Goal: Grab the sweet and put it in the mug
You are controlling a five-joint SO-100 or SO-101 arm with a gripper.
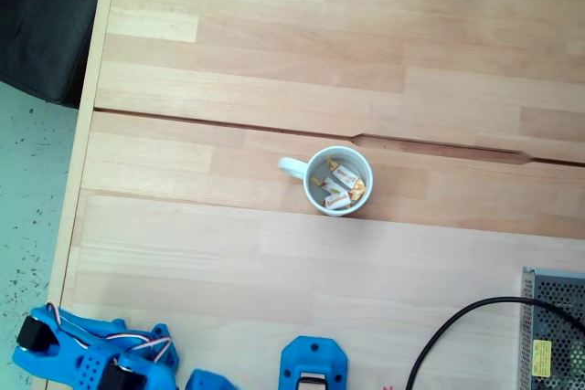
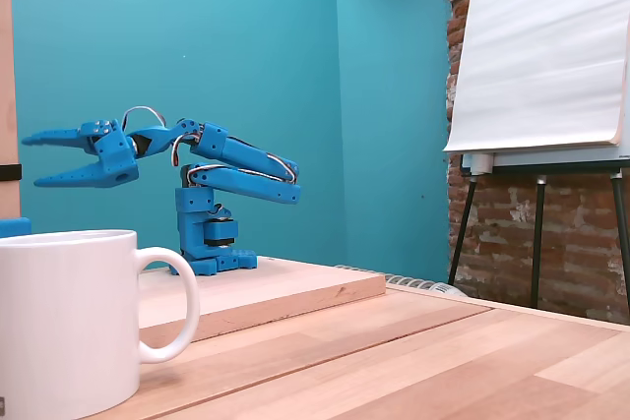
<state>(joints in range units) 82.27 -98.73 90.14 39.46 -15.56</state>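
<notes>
Wooden butcher-block table [image 1: 274, 61] is seen from above in a fixed view; teal wall [image 2: 246, 46] and a flipchart easel [image 2: 541, 56] on the right are seen in a fixed view from table level.

The mug [image 1: 339, 180] stands upright near the table's middle, handle to the left in the overhead-style view. In the side view the mug [image 2: 69, 322] sits near the camera at the left, handle to the right. Three wrapped candies can be made out inside it, packed close together. The sweet [image 1: 345, 176] is shown as a tiny cream wrapper with yellow-orange twisted ends, far smaller than the mug; no loose candy is seen on the bare wood.

The gripper [image 2: 30, 159] is held in the air at the far left, well apart from the mug, fingers spread, nothing between them. The blue arm [image 2: 236, 169] is folded back over its base [image 2: 209, 238].

Judged state: the drop appears done, or no candy is left outside to fetch.

Risks:
- If another candy is brought, the narrow mug mouth could be missed, since the candy is small and light.
- The rim could be clipped by the spread fingers on a low approach, and the mug tipped or shoved.
- Crinkly wrappers could slip from a shallow pinch.
</notes>
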